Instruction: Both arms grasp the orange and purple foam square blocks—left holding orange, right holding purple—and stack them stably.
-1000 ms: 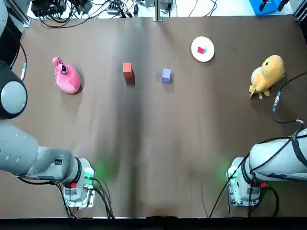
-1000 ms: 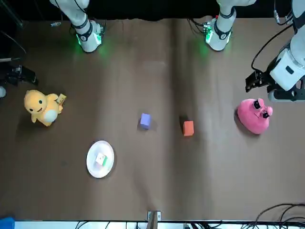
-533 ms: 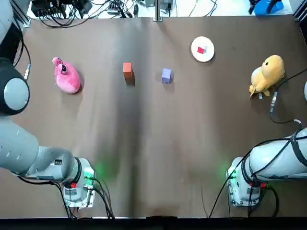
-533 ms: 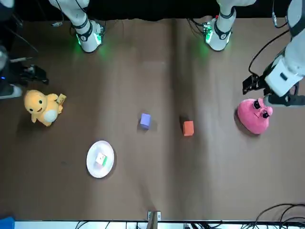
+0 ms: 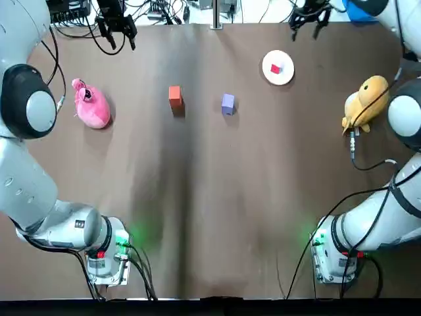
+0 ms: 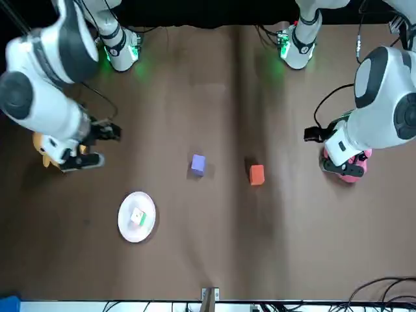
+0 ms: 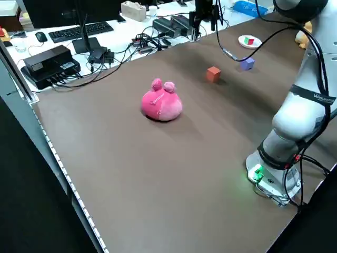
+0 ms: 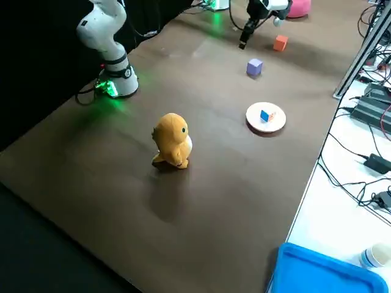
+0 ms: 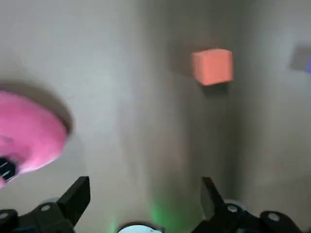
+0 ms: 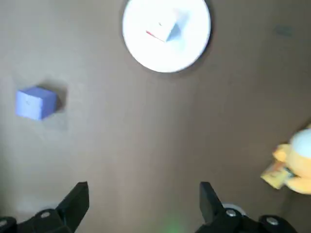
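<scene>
The left gripper [image 9: 143, 194] is hovering high, fingers spread apart and holding nothing. The orange block [image 9: 212, 66] is sitting on the table [image 5: 210, 197] below, off to its right. The right gripper [image 10: 143, 196], fingers likewise apart, is hanging high. The purple block [image 10: 35, 103] is resting below, off to its left.

Left gripper [image 9: 144, 190], right gripper [image 10: 143, 191], both agape.

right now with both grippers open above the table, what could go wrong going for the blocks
1. The orange block and purple block sit close together, so the left gripper and right gripper may crowd or bump each other when they come down.
2. The pink plush lies on the left arm's side of the orange block; that arm could brush it.
</scene>
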Robot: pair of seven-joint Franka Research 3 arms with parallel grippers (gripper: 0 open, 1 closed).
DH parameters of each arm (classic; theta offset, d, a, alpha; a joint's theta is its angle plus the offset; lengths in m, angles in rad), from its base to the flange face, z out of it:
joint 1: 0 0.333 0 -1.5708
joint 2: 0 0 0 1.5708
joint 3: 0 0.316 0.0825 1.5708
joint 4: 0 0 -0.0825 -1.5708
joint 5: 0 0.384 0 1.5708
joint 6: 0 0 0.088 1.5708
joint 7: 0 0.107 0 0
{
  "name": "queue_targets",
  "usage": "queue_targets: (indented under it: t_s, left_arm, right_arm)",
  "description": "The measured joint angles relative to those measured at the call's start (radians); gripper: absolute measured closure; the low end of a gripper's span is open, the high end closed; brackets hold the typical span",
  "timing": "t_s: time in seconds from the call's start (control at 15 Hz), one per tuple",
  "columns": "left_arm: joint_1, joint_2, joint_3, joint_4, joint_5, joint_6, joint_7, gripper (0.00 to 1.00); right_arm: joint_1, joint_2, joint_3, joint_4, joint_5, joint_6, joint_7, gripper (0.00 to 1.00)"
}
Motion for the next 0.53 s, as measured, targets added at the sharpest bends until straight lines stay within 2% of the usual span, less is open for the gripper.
queue_targets:
  t_s: [0.13,0.33,0.4,0.53]
  left_arm:
    - [0.010,0.001,0.002,0.002,-0.088,-0.006,0.115,0.00]
    - [0.017,0.002,0.003,0.004,-0.158,-0.035,0.307,0.00]
    - [0.020,0.013,0.004,0.003,-0.245,-0.063,0.438,0.00]
    - [0.035,0.037,0.004,0.001,-0.314,-0.080,0.599,0.00]
  right_arm:
    - [0.048,0.038,0.000,-0.001,0.020,0.070,0.075,0.00]
    - [0.122,0.107,0.001,-0.003,0.030,0.207,0.209,0.00]
    - [0.171,0.163,0.001,-0.004,0.031,0.310,0.303,0.00]
    - [0.207,0.219,0.001,-0.005,0.034,0.392,0.362,0.00]
